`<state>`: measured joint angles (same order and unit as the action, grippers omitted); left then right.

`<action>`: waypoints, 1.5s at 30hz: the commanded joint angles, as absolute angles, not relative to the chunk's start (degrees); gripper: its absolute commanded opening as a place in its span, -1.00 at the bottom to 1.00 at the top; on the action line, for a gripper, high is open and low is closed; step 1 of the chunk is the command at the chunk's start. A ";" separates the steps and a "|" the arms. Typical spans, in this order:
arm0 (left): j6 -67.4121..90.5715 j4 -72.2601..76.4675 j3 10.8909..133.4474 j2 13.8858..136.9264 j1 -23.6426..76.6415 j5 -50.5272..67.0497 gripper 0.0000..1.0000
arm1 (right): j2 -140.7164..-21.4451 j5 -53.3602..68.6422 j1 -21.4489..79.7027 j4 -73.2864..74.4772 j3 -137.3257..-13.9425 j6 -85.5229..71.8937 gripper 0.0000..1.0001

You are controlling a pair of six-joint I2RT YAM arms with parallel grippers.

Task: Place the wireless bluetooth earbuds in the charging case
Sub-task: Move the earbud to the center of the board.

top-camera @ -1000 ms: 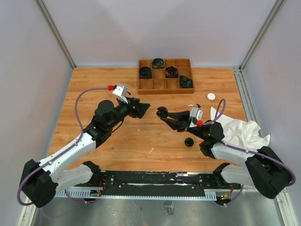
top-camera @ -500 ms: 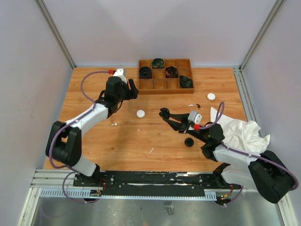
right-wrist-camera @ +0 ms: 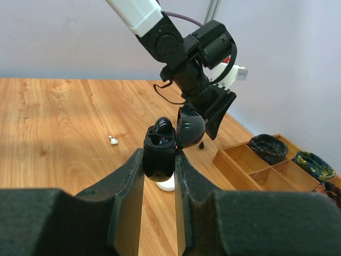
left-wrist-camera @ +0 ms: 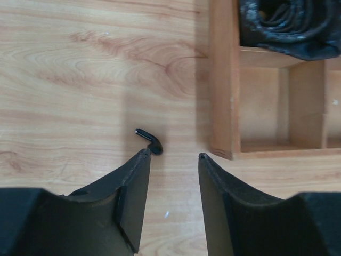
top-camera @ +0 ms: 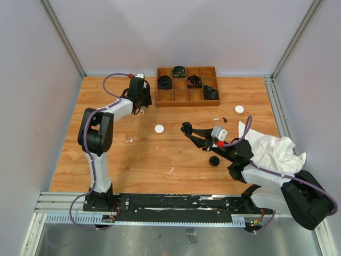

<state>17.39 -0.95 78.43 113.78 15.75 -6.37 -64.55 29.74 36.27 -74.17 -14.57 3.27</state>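
I log on the wooden table (top-camera: 106, 160): divided tray (top-camera: 181, 103); white round case (top-camera: 159, 128); second white case (top-camera: 239, 109); black round case (top-camera: 214, 161); crumpled white cloth (top-camera: 272, 149); black earbud (left-wrist-camera: 149, 143) beside the tray; white earbud (top-camera: 129, 141).

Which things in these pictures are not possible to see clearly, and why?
Top view: the black earbud lies hidden under the left gripper.
Right wrist view: the open black case is too dark inside to tell if empty.
Same view: the white case sits mostly behind it.
Left wrist view: the wooden tray is cut by the edges.
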 commanded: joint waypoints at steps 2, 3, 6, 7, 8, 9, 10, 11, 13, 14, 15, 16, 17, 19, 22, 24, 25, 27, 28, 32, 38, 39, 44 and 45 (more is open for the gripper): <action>16.43 -3.73 81.84 117.34 14.90 -10.08 -0.09 | -64.69 29.07 36.74 -75.29 -14.17 4.48 -0.93; 16.43 -3.74 82.05 117.97 14.85 -10.10 -0.10 | -64.81 29.15 36.69 -75.24 -14.15 4.48 -0.94; 16.39 -3.61 82.95 119.92 14.79 -9.65 -0.13 | -64.82 29.43 36.74 -75.19 -14.16 4.40 -0.93; 16.43 -3.66 83.33 120.24 14.85 -9.52 -0.14 | -64.89 29.49 36.74 -75.15 -14.15 4.39 -0.93; 16.51 -3.61 83.52 120.86 14.84 -9.38 -0.14 | -64.91 29.48 36.74 -75.07 -14.23 4.39 -0.93; 16.52 -3.57 83.82 121.30 14.85 -9.33 -0.14 | -65.06 29.55 36.73 -75.06 -14.28 4.46 -0.94; 16.47 -3.67 84.24 121.77 14.83 -9.38 -0.15 | -65.22 29.64 36.73 -75.10 -14.32 4.45 -0.94; 16.29 -3.81 84.65 122.28 14.85 -9.40 -0.16 | -65.21 29.74 36.67 -75.06 -14.28 4.46 -0.94; 16.05 -4.55 85.49 123.19 14.85 -9.55 -0.19 | -65.26 29.87 36.74 -75.06 -14.33 4.37 -0.94; 15.94 -4.83 85.67 123.56 14.82 -9.66 -0.20 | -65.21 29.91 36.68 -75.06 -14.33 4.39 -0.94; 15.83 -4.91 85.65 123.76 14.85 -9.92 -0.21 | -65.06 29.89 36.67 -74.98 -14.35 4.46 -0.94; 15.82 -4.90 85.54 123.87 14.85 -10.15 -0.22 | -64.99 29.92 36.72 -74.91 -14.35 4.40 -0.94; 15.78 -4.84 85.44 123.98 14.85 -10.31 -0.23 | -64.97 30.00 36.69 -74.84 -14.33 4.40 -0.94; 15.73 -4.73 85.26 124.30 14.84 -10.43 -0.28 | -65.04 30.27 36.74 -74.80 -14.36 4.39 -0.94; 15.81 -5.37 85.02 124.41 14.80 -9.76 -0.42 | -64.95 30.34 36.69 -74.80 -14.49 4.23 -0.94; 15.80 -5.82 84.21 123.74 14.84 -9.07 -0.53 | -64.89 30.27 36.74 -74.86 -14.50 4.22 -0.94; 15.75 -5.82 83.49 123.22 14.85 -8.63 -0.57 | -65.01 30.17 36.72 -74.88 -14.46 4.20 -0.94; 15.24 -5.79 81.99 121.63 14.85 -7.99 -0.63 | -65.04 30.27 36.73 -75.09 -14.52 4.14 -0.95; 14.87 -5.82 81.20 120.85 14.83 -7.66 -0.66 | -65.04 30.32 36.74 -75.18 -14.55 4.07 -0.95; 13.45 -6.56 78.11 117.21 14.97 -5.83 -0.74 | -64.51 30.43 36.68 -75.23 -14.68 3.78 -0.96; 10.81 -7.59 73.30 109.86 17.10 -4.46 -0.77 | -63.55 29.77 36.74 -74.98 -14.41 3.82 -0.98; 10.55 -8.00 72.29 108.61 17.86 -4.41 -0.78 | -63.48 29.85 36.83 -74.97 -14.39 3.74 -0.98; 10.71 -7.53 64.20 100.96 23.08 -4.18 -0.78 | -63.13 29.95 37.60 -75.12 -14.34 3.10 -0.98; 10.94 -7.45 62.63 99.47 24.00 -3.88 -0.77 | -63.08 29.85 37.70 -75.12 -14.21 2.94 -0.99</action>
